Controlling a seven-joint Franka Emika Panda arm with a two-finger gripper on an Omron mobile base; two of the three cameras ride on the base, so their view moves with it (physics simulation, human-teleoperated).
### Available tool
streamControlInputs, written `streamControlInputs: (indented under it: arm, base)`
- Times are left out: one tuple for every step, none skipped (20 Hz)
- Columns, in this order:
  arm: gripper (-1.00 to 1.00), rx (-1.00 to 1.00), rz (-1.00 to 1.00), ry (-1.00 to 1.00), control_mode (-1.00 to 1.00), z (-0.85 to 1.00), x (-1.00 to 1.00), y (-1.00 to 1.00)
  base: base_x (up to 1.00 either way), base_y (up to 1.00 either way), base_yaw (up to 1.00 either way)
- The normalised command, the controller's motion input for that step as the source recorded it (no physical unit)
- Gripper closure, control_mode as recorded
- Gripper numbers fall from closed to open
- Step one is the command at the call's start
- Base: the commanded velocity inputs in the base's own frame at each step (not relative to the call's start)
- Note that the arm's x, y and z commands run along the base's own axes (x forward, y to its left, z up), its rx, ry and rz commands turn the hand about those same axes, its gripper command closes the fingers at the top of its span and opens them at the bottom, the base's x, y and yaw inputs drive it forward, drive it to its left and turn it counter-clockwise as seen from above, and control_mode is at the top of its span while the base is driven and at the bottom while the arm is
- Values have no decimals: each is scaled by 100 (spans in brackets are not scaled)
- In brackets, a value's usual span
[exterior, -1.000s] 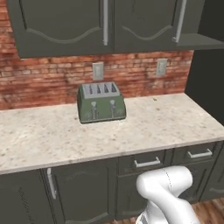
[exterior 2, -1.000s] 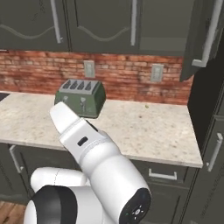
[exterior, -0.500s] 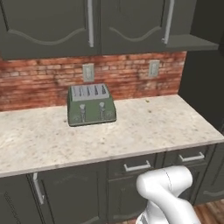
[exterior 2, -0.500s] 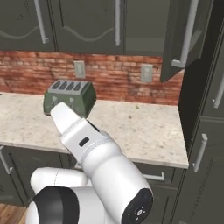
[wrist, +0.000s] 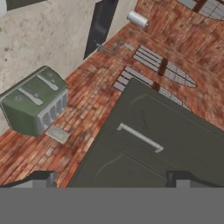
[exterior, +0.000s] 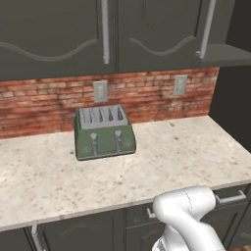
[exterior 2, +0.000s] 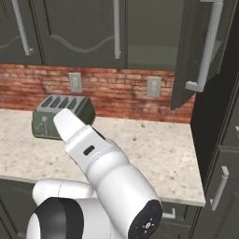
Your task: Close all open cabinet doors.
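Observation:
Two cabinet doors point(exterior: 59, 29) point(exterior: 162, 29) hang shut above the counter, each a dark panel with a wavy arch and a grey bar handle point(exterior: 104, 32). In the right base view two such doors point(exterior 2: 79, 28) are shut, and a third cabinet door point(exterior 2: 186, 51) at the right is swung out from its cabinet. Its handle point(exterior 2: 205, 46) faces me and the bare cabinet interior point(exterior 2: 149, 32) shows beside it. My gripper point(wrist: 111, 179) is open with nothing between its fingertips point(wrist: 41, 177). It looks at a shut door point(wrist: 148, 131) from below.
A green toaster point(exterior: 104, 132) point(exterior 2: 60, 114) point(wrist: 35, 100) stands on the speckled counter point(exterior: 171, 162) against the brick wall point(exterior: 147, 93). A tall dark cabinet point(exterior 2: 224, 154) closes off the counter's right end. Under-counter drawers point(exterior: 230, 198) lie below the front edge.
The whole scene has shifted and grown larger, so the base has driven closer to the counter. The open door stands at the same angle as before.

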Motion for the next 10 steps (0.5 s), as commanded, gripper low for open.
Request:
streamControlInputs:
  arm:
    - [-100, 0, 0, 0, 100, 0, 0, 0]
    - [-100, 0, 0, 0, 100, 0, 0, 0]
    - [-100, 0, 0, 0, 100, 0, 0, 0]
    - [-100, 0, 0, 0, 100, 0, 0, 0]
    - [-100, 0, 0, 0, 100, 0, 0, 0]
    - [-100, 0, 0, 0, 100, 0, 0, 0]
    - [-100, 0, 0, 0, 100, 0, 0, 0]
    - [-100, 0, 0, 0, 100, 0, 0, 0]
    - [-100, 0, 0, 0, 100, 0, 0, 0]
    - [-100, 0, 0, 0, 100, 0, 0, 0]
  base:
    - [44, -19, -3]
    - [43, -19, -3]
    - [42, -21, -3]
    - [41, -23, -3]
    - [41, -24, -3]
    - [42, -24, -3]
    - [42, -26, -3]
    - [42, -31, -3]
    - [41, -32, -3]
    - [42, -34, -2]
